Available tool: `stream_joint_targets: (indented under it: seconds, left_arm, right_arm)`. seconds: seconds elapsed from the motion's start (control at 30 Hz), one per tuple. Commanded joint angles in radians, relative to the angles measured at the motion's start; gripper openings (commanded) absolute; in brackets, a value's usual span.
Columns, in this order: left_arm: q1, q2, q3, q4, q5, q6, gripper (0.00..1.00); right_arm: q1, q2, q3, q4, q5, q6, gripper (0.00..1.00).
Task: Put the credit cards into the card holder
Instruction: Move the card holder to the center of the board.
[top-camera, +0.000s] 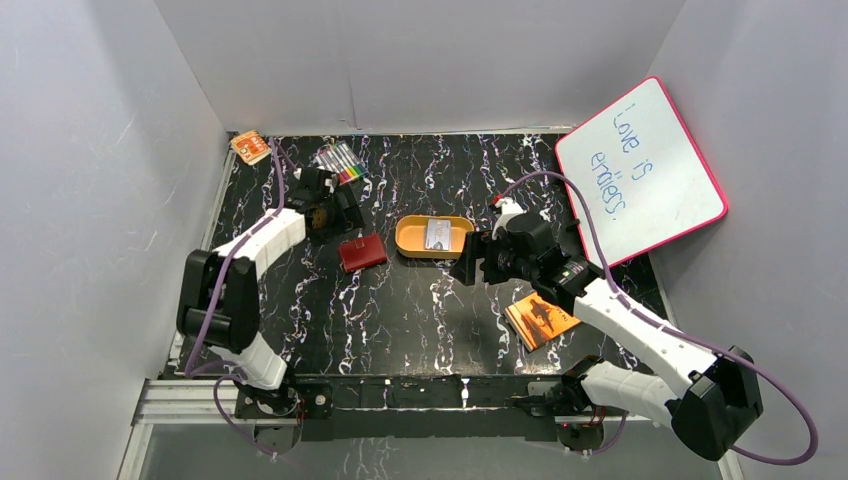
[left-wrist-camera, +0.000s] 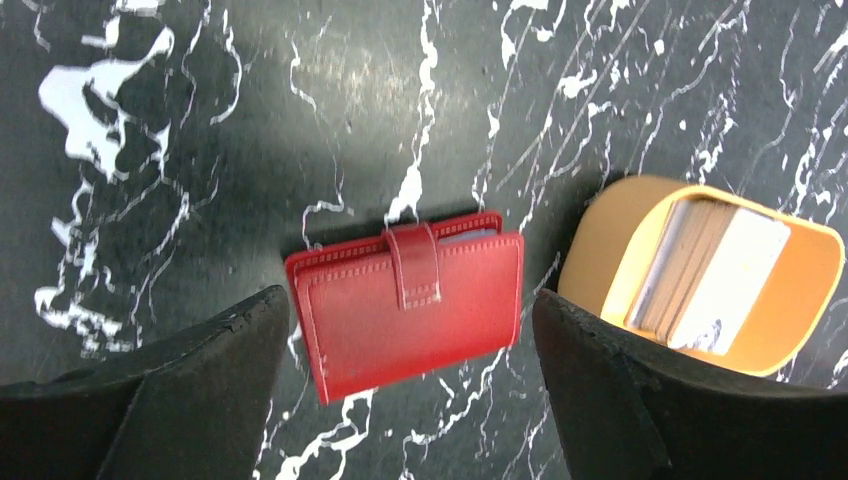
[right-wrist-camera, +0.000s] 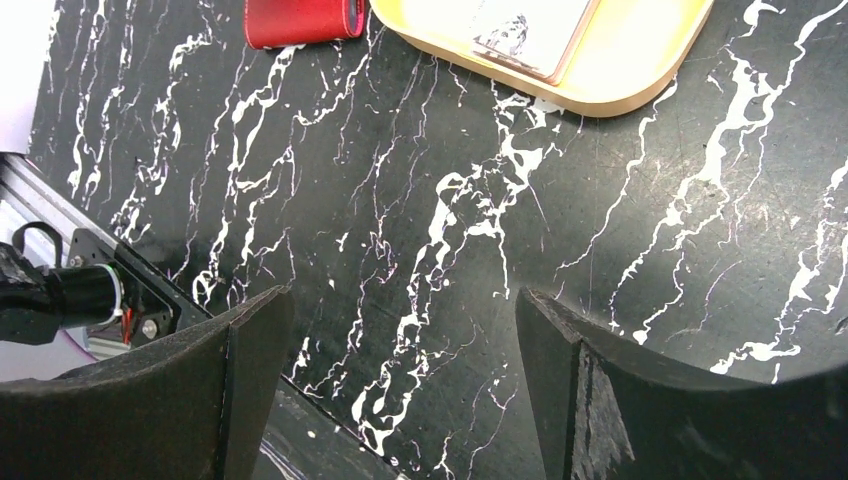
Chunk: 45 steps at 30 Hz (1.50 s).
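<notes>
Spread, empty left tool (left-wrist-camera: 407, 312) and right tool (right-wrist-camera: 400, 305) hover; credit cards (left-wrist-camera: 720, 275) lie in orange tin (left-wrist-camera: 605, 245), card holder (left-wrist-camera: 350, 345) closed: nothing done yet.

We see the closed card holder (left-wrist-camera: 408, 305) between our wide-apart fingers (left-wrist-camera: 200, 390), credit cards (left-wrist-camera: 715, 275) in the orange tin (left-wrist-camera: 800, 300) beside.

The whiteboard (top-camera: 640, 170), propped to the right of the orange tin (top-camera: 408, 238), reads "Love is endless." in blue handwriting; the last word is less clear.
</notes>
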Motion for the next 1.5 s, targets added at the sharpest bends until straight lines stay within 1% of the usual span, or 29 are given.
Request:
stream_joint_targets:
  seconds: [0.0,0.13,0.27,0.33,0.47,0.63,0.87,1.13,1.23,1.47]
  left_arm:
    - [0.013,0.084,0.096,0.002,0.007,-0.003,0.87]
    - [0.013,0.168,0.149,-0.017,0.004,0.014,0.85]
    - [0.013,0.222,0.159,-0.028,0.024,0.03,0.81]
    - [0.013,0.232,0.144,-0.025,0.045,0.028,0.78]
    - [0.012,0.213,0.078,-0.013,0.143,0.003,0.69]
    - [-0.001,0.113,-0.068,0.035,0.219,-0.044,0.64]
    - [-0.046,-0.048,-0.263,0.062,0.251,-0.104,0.61]
    - [-0.094,-0.262,-0.431,0.074,0.256,-0.176,0.57]
    - [-0.093,-0.338,-0.453,0.043,0.229,-0.194,0.57]
    - [-0.092,-0.525,-0.419,-0.097,0.063,-0.22,0.63]
  right_arm:
    - [0.007,-0.044,-0.002,0.025,-0.01,0.012,0.89]
    - [0.008,-0.052,-0.01,0.018,-0.018,0.016,0.89]
    - [0.013,-0.053,-0.01,0.02,-0.034,0.02,0.89]
    - [0.015,-0.053,-0.008,0.021,-0.038,0.021,0.89]
    - [0.023,-0.046,-0.005,0.026,-0.046,0.03,0.88]
    - [0.04,-0.029,-0.001,0.043,-0.052,0.051,0.88]
    - [0.087,-0.002,-0.034,0.083,-0.041,0.097,0.87]
    - [0.21,0.07,-0.069,0.157,0.02,0.186,0.85]
    - [0.234,0.114,-0.063,0.191,0.065,0.23,0.84]
    - [0.246,0.266,0.007,0.265,0.166,0.323,0.79]
